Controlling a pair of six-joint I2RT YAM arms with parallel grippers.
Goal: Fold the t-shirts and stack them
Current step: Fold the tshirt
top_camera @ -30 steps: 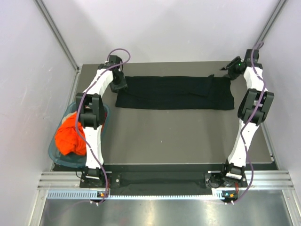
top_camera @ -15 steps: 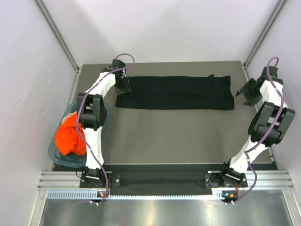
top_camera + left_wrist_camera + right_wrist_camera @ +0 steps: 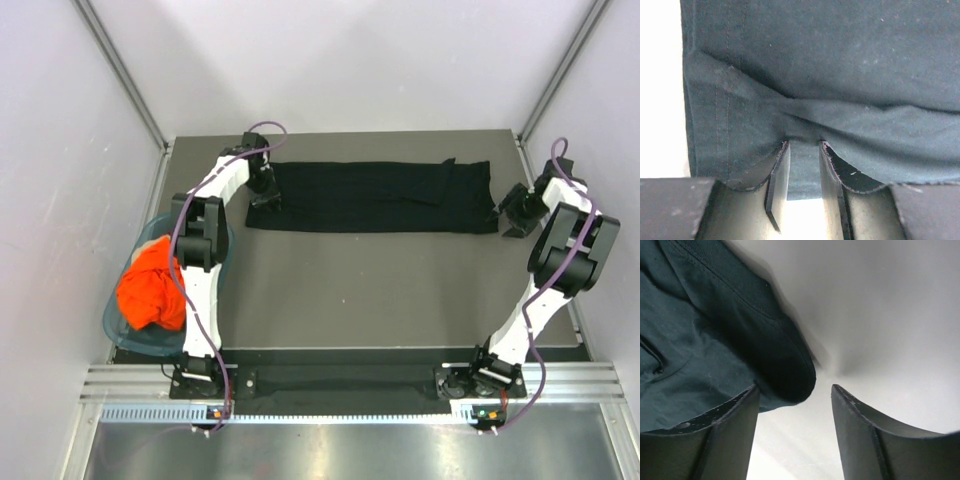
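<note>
The black t-shirt (image 3: 370, 195) lies folded into a long strip across the far part of the table. My left gripper (image 3: 264, 188) is at its left end. In the left wrist view the narrow jaws (image 3: 804, 142) are partly open over the black cloth (image 3: 830, 60). My right gripper (image 3: 510, 212) is at the strip's right end, low over the table. In the right wrist view it (image 3: 795, 387) is open, with the shirt's rounded corner (image 3: 785, 370) by the left finger (image 3: 735, 415). The orange t-shirt (image 3: 148, 290) lies crumpled in the basket.
The teal plastic basket (image 3: 112, 325) sits at the table's left edge beside the left arm. Grey table surface (image 3: 380, 290) stretches between the shirt and the arm bases. White walls enclose the table on three sides.
My right arm swung from the far right corner out and down to the shirt's right end. My left gripper shifted slightly right onto the shirt's left end.
</note>
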